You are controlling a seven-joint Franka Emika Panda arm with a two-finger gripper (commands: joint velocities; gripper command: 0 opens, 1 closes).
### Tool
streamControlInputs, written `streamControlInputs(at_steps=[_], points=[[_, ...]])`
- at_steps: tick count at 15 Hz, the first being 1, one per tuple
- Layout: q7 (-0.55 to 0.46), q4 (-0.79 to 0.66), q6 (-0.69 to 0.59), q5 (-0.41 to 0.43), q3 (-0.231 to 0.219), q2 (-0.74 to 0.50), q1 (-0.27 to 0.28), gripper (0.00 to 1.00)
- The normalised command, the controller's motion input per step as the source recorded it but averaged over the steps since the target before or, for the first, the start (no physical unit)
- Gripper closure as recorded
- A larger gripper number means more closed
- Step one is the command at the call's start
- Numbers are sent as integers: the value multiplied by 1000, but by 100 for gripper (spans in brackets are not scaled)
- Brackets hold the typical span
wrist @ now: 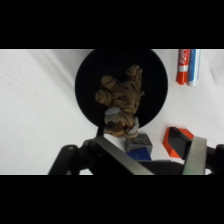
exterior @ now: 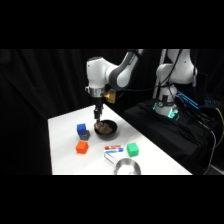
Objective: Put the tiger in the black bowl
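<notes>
The tan-and-brown striped tiger lies inside the glossy black bowl, its head near the rim on the gripper's side. From the side, the tiger shows as a brown lump in the bowl near the middle of the table. My gripper hangs just above the bowl's left rim. In the wrist view the gripper is open, its two fingers wide apart with nothing between them, and it stands clear of the tiger.
A blue cube sits on a darker block left of the bowl, and an orange cube lies in front of it. A red marker, a blue marker, a green cube and a silver metal bowl lie toward the table's front edge.
</notes>
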Motion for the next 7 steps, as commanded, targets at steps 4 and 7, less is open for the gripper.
streamControlInputs(at_steps=[4, 7], points=[[-147, -14, -456, -64, 39, -474, 4, 0], [-261, 31, -250, 110, 89, -280, -39, 0]])
